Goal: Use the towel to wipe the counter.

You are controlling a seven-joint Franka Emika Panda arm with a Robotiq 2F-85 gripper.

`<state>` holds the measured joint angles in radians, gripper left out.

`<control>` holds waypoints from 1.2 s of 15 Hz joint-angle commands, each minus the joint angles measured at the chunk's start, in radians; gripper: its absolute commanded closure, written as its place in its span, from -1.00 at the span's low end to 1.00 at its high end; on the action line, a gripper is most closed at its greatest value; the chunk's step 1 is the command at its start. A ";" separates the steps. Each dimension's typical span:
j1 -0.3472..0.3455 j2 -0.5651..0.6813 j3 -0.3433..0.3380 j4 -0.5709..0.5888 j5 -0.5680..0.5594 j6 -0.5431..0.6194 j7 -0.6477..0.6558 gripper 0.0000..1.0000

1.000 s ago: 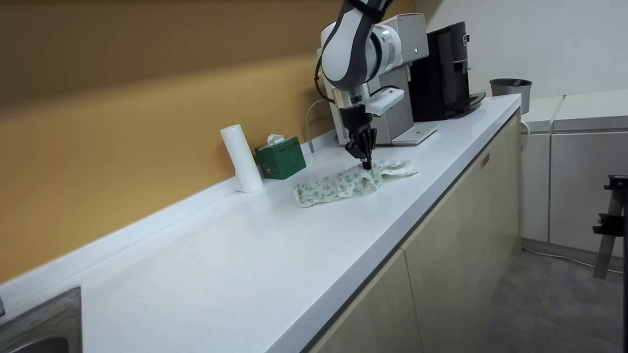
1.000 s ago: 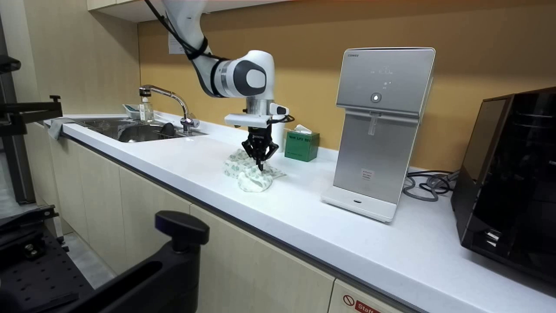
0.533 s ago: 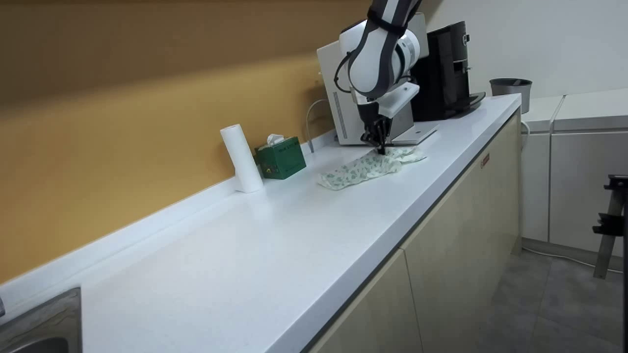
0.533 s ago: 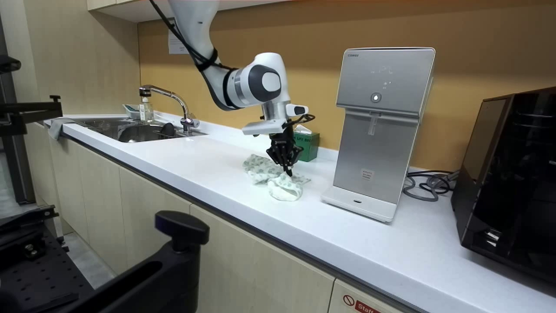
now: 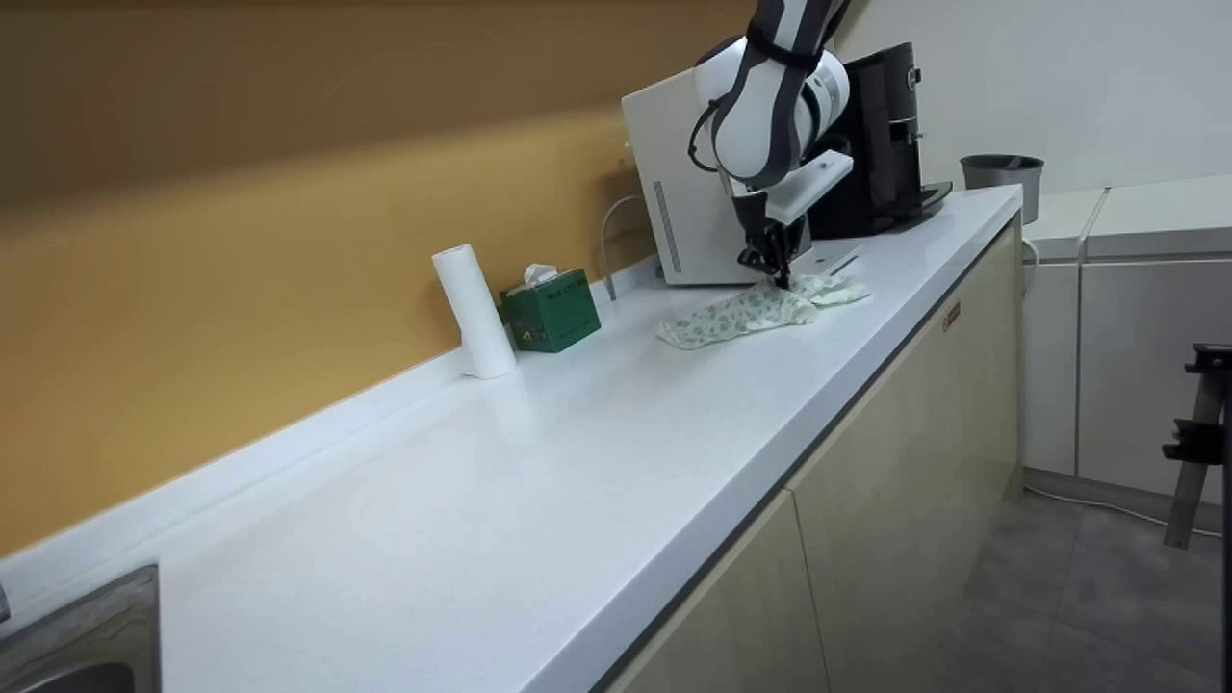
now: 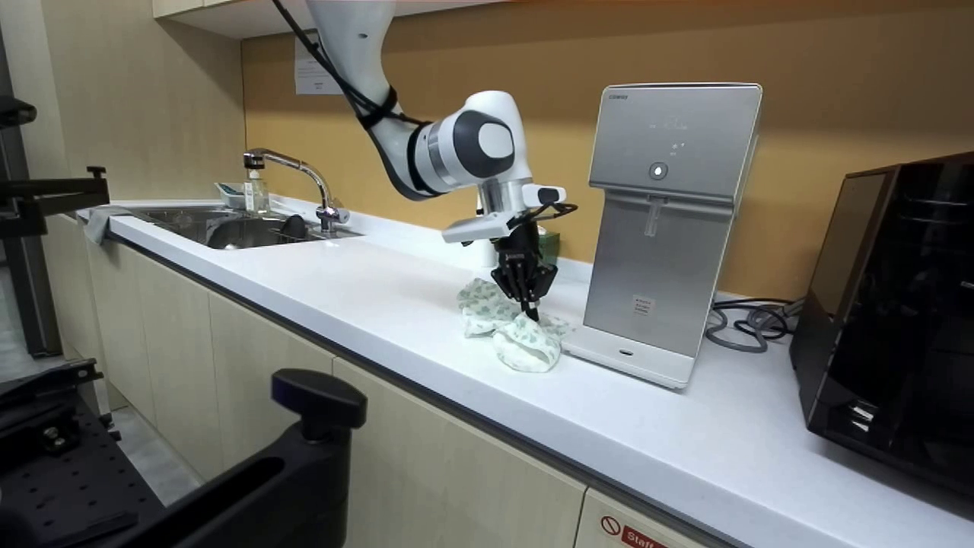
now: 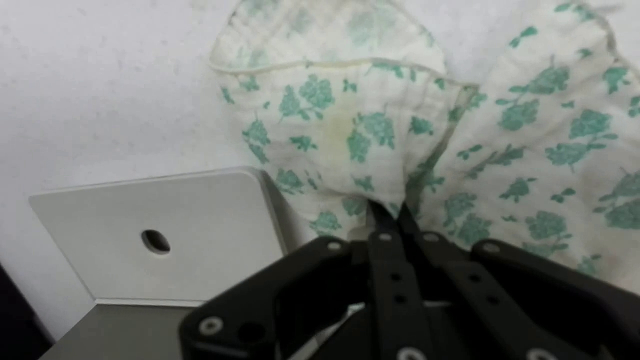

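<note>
The towel is white cloth with green floral print, crumpled on the white counter [image 5: 433, 520]. It shows in both exterior views [image 5: 736, 318] [image 6: 525, 348] and fills much of the wrist view [image 7: 320, 130]. My gripper [image 7: 396, 212] points down, its black fingers shut on a pinched fold near the towel's middle. The gripper also shows in both exterior views [image 5: 782, 283] [image 6: 531, 313]. The rest of the towel spreads on the counter to both sides of the fingers. Its edge lies right beside the dispenser's base; I cannot tell whether they touch. The fingertips are partly hidden by cloth.
A silver water dispenser [image 6: 662, 266] stands close to the gripper; its base [image 7: 200, 235] shows in the wrist view. A black machine [image 6: 898, 320] stands beyond it. A green tissue box [image 5: 551, 313] and a paper roll [image 5: 476, 313] stand by the wall. A sink [image 6: 251, 232] is at the far end.
My gripper has dragged the towel along the counter, away from the sink and up to the water dispenser's base. The towel stays in the fingers throughout.
</note>
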<state>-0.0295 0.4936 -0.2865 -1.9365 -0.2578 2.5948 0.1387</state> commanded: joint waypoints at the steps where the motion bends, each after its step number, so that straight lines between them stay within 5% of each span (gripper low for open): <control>1: -0.003 0.012 0.058 0.008 0.021 -0.075 -0.010 0.98; 13: -0.023 -0.086 0.343 -0.150 0.225 -0.227 -0.403 0.98; 18: -0.002 -0.077 0.332 -0.166 0.229 -0.208 -0.380 0.98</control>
<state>-0.0384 0.3831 0.0581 -2.0724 -0.0277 2.3521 -0.2809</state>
